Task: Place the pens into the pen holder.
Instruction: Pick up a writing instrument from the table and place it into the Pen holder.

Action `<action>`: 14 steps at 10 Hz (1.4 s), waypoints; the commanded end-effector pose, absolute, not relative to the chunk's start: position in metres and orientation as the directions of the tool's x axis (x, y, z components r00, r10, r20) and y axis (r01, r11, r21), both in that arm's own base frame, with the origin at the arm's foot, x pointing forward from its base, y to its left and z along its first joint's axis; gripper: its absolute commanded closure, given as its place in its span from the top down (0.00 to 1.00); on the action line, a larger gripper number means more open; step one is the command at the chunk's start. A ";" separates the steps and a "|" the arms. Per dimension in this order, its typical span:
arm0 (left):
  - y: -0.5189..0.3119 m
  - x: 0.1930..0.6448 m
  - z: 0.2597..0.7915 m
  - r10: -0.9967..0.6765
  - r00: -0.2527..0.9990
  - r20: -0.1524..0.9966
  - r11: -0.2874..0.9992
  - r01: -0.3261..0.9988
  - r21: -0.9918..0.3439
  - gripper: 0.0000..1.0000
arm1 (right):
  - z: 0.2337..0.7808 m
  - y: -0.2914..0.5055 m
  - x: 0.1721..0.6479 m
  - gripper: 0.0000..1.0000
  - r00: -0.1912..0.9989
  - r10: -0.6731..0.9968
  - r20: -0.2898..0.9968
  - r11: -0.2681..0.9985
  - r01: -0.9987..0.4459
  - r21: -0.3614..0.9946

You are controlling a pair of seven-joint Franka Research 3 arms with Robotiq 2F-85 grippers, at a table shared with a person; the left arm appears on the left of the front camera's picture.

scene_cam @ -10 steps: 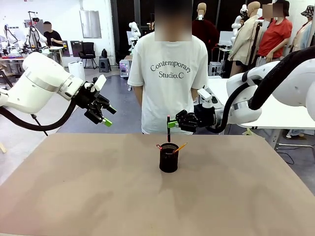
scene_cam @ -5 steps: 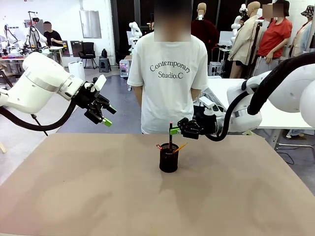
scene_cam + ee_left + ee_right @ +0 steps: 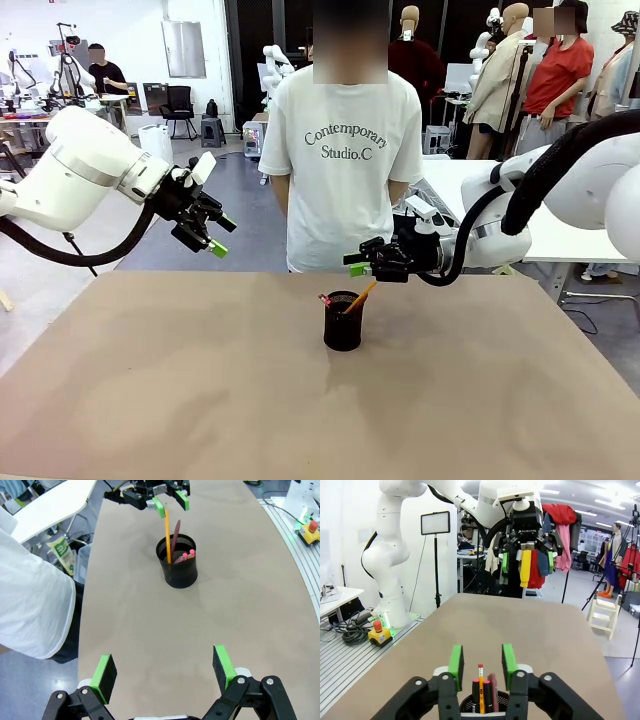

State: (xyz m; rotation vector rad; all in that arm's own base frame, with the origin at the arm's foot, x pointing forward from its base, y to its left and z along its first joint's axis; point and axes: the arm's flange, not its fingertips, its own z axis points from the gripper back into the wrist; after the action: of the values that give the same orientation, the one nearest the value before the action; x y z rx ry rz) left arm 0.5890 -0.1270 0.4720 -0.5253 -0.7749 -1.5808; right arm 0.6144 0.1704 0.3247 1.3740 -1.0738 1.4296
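A: Starting nearest, on the bare brown table [image 3: 200,400]: the pen holder [image 3: 342,321] stands upright near the middle, a little toward the far edge.

B: And all 4 pens are inside it. From the left wrist camera the yellow-orange pencil [image 3: 167,535] leans tall out of the cup, the reddish-brown pen [image 3: 175,536] tilts beside it, and the markers' red tips poke over the rim.

A: What about the right gripper [image 3: 357,264]?

B: It hangs just above and behind the holder, fingers pointing toward picture left. Its own camera looks straight down the green pads [image 3: 456,661], and they stand parted with nothing between them; the pencil [image 3: 481,687] and its neighbours sit in the cup [image 3: 485,705] below the gap. Spread, holding nothing.

A: Up on the left side?

B: The left gripper [image 3: 214,235] hovers high, well apart from the cup and over the table's left side, fingers wide apart and empty. Its wrist view shows both pads [image 3: 105,671] far from each other over bare tabletop.

A: Farthest back?

B: 1 person in a white T-shirt [image 3: 345,150] stands at the table's far edge, directly behind the holder.
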 end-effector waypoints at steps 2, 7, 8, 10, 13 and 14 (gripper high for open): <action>-0.127 0.588 0.473 -0.684 -0.162 0.711 -0.039 0.982 0.187 1.00 | 0.331 0.168 0.620 1.00 -0.019 0.029 0.999 -0.290 -0.957 -0.010; -0.127 0.588 0.473 -0.684 -0.162 0.711 -0.039 0.982 0.187 1.00 | 0.335 0.167 0.620 1.00 -0.018 0.030 0.999 -0.292 -0.956 -0.009; -0.127 0.588 0.473 -0.684 -0.162 0.711 -0.039 0.982 0.187 1.00 | 0.334 0.166 0.619 1.00 -0.015 0.030 0.999 -0.291 -0.957 -0.006; -0.127 0.588 0.473 -0.684 -0.162 0.711 -0.039 0.982 0.187 1.00 | 0.337 0.165 0.619 1.00 -0.015 0.042 0.999 -0.288 -0.958 -0.002; -0.127 0.588 0.473 -0.684 -0.162 0.711 -0.039 0.982 0.187 1.00 | 0.361 0.146 0.612 1.00 0.020 0.156 0.988 -0.263 -0.963 0.061; -0.127 0.588 0.473 -0.684 -0.162 0.711 -0.039 0.982 0.187 1.00 | 0.373 0.136 0.613 1.00 0.027 0.202 0.979 -0.263 -0.961 0.081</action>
State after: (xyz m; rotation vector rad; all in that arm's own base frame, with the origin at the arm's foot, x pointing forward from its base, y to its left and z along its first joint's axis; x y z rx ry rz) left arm 0.5891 -0.1269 0.4720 -0.5252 -0.7749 -1.5807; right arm 0.6163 0.1422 0.3576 1.3135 -0.9546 1.4477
